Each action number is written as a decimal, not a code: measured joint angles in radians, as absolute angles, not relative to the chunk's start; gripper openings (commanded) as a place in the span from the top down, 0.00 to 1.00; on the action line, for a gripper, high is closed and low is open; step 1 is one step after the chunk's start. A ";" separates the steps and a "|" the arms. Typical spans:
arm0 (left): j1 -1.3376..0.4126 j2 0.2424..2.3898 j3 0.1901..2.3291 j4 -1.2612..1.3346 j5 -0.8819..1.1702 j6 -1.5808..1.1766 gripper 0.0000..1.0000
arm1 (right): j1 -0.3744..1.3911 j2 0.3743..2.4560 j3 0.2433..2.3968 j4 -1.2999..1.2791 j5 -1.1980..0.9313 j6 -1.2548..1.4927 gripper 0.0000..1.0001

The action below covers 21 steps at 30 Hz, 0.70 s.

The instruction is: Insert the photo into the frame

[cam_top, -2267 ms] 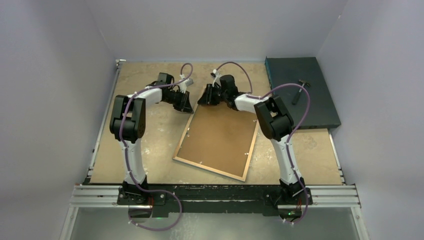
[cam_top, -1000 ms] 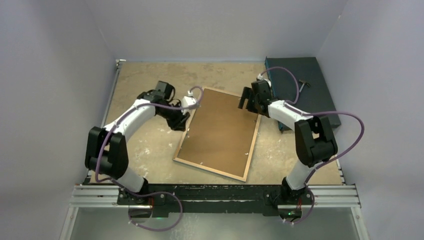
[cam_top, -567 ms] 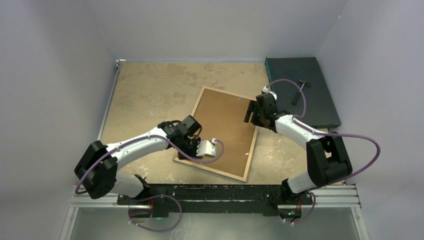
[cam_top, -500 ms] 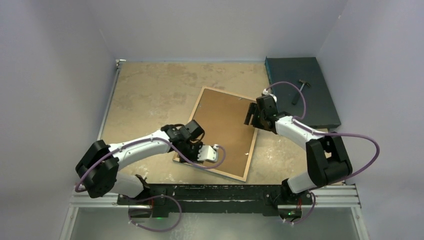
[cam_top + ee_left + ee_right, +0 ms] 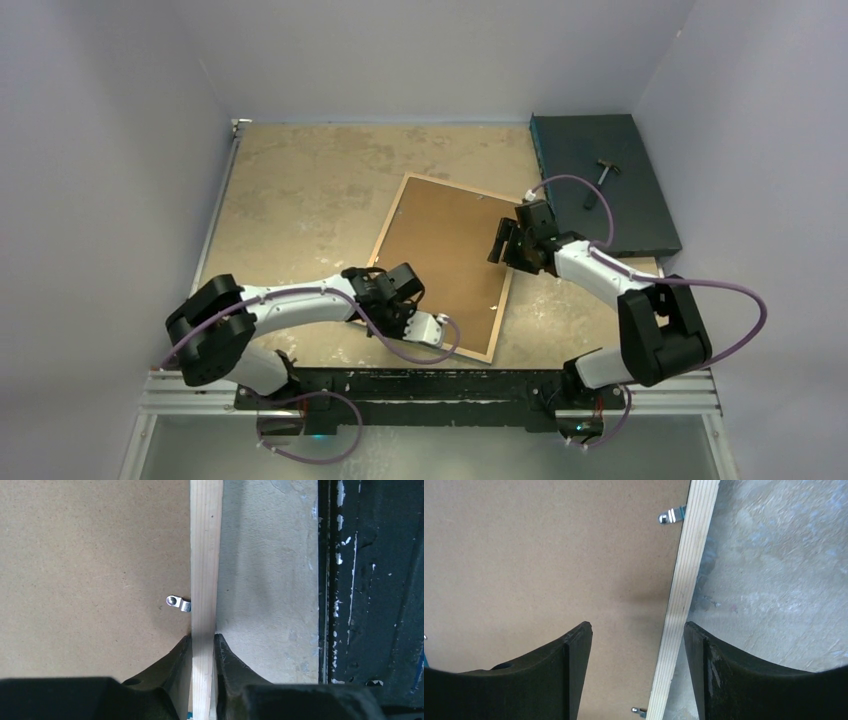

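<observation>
Pale-wood frame [image 5: 205, 555] edge tight within left end effector [image 5: 202, 639]

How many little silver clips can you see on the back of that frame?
About 6: one clip on the frame's near edge by the left hand, two along its right edge by the right hand, one on the far edge, two on the left edge. Others may be hidden.
</observation>
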<state>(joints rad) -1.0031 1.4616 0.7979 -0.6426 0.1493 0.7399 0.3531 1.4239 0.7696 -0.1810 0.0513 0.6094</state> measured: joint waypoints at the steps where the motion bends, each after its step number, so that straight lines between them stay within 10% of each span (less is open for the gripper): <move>1: -1.004 1.458 0.793 -0.638 0.141 0.744 0.90 | 0.353 1.422 0.764 -0.183 0.044 0.611 0.30; 12: -0.822 1.304 0.620 -0.463 -0.002 0.920 0.94 | 0.376 1.430 0.821 -0.205 -0.021 0.554 0.27; 21: -0.315 1.294 0.547 -0.280 -0.066 1.237 0.74 | 0.579 1.550 0.953 -0.175 -0.058 0.401 0.21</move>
<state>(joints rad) -0.3153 1.2938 0.5468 -0.2802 -0.0658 1.2373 0.5789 1.5501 0.9535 -0.1745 -0.0582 0.4011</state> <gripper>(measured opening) 0.195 0.772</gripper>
